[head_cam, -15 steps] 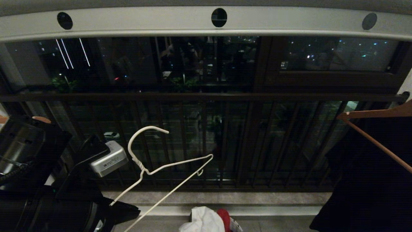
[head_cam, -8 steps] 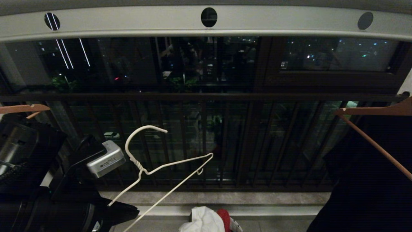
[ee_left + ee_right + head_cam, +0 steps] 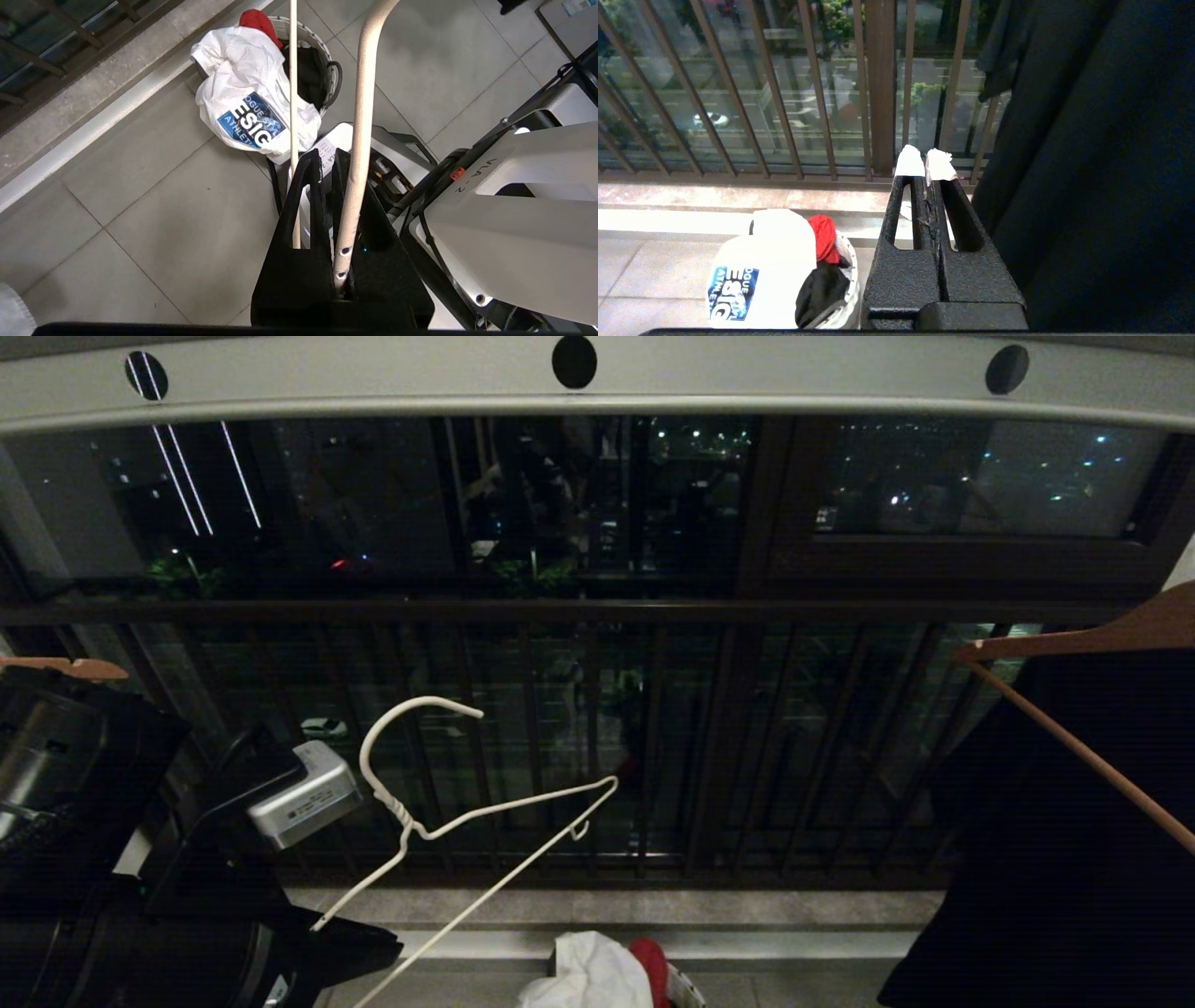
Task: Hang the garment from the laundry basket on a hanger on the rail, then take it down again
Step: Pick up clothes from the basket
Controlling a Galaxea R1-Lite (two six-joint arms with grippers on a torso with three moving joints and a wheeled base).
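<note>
Hanger (image 3: 448, 821): one, white wire, clamped in left pincer (image 3: 327, 161); right pincer (image 3: 924, 163) shut, empty; one garment (image 3: 252, 102) draped over basket (image 3: 327, 70).

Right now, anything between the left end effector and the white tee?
Left wrist view: the left end effector, shut on the hanger, sits to the side of the T-shirt draped over the laundry basket. Only the hanger's thin wire crosses that gap; the rest is bare floor tile and part of the robot's base.

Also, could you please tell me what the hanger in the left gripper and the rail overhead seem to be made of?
Hanger: thin wire, probably metal, white-coated; a twisted neck and bare specks in the coating suggest this. Rail: apparently painted metal, a flat pale grey beam with clean round holes.
</note>
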